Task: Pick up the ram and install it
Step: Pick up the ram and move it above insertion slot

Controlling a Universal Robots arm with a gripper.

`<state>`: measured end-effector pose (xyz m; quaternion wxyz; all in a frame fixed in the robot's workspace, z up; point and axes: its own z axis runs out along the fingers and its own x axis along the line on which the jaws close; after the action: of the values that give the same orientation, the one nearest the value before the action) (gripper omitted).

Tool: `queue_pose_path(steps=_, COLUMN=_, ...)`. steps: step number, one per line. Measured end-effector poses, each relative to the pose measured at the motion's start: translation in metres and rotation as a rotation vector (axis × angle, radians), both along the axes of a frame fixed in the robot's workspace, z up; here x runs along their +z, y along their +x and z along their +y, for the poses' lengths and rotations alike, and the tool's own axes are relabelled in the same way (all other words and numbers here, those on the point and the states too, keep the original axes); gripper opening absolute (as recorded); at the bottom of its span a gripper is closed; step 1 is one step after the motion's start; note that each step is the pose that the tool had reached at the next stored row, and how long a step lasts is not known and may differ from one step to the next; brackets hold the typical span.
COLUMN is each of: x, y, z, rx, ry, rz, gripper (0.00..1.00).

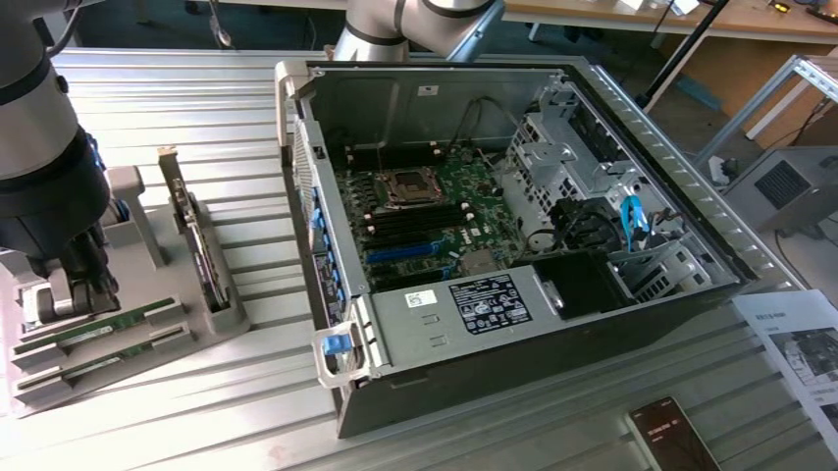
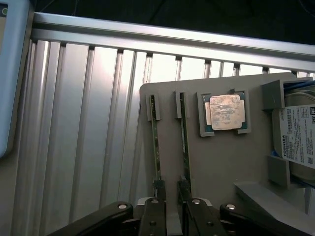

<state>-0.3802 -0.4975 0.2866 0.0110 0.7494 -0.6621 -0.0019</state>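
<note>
Two green ram sticks stand on edge in slots of a grey holder (image 1: 196, 329) at the exterior view's left: the ram (image 1: 98, 324) and its twin (image 1: 105, 358). In the wrist view they run side by side, one ram (image 2: 156, 142) and the other (image 2: 184, 142). My gripper (image 1: 63, 299) hovers over one end of the pair. Its fingers (image 2: 157, 196) are open, each roughly in line with one stick, and the gap of the gripper (image 2: 170, 189) holds nothing. The open PC case (image 1: 654, 147) shows its motherboard with black memory slots (image 1: 419, 218).
On the same holder sit a silvery CPU chip (image 2: 225, 113), a hard drive (image 2: 298, 137) and an upright expansion card (image 1: 196, 235). The ribbed metal table (image 1: 196, 128) carries a phone (image 1: 674, 432) and a printed sheet (image 1: 799, 353) at the exterior view's right.
</note>
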Motion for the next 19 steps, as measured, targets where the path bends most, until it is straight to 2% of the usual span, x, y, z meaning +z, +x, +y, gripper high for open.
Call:
queue_pose_path(steps=9, x=-0.0033, y=0.0000, z=0.0000, rx=0.000, ry=-0.0001, rz=-0.0021, gripper=0.24)
queue_pose_path(steps=13, x=-0.0046, y=-0.0007, z=0.0000, rx=0.000, ry=0.0001, rz=-0.0058, gripper=0.24)
queue_pose_path(steps=19, x=-0.0045, y=-0.0008, z=0.0000, rx=0.000, ry=0.0000, rz=-0.0058, gripper=0.24)
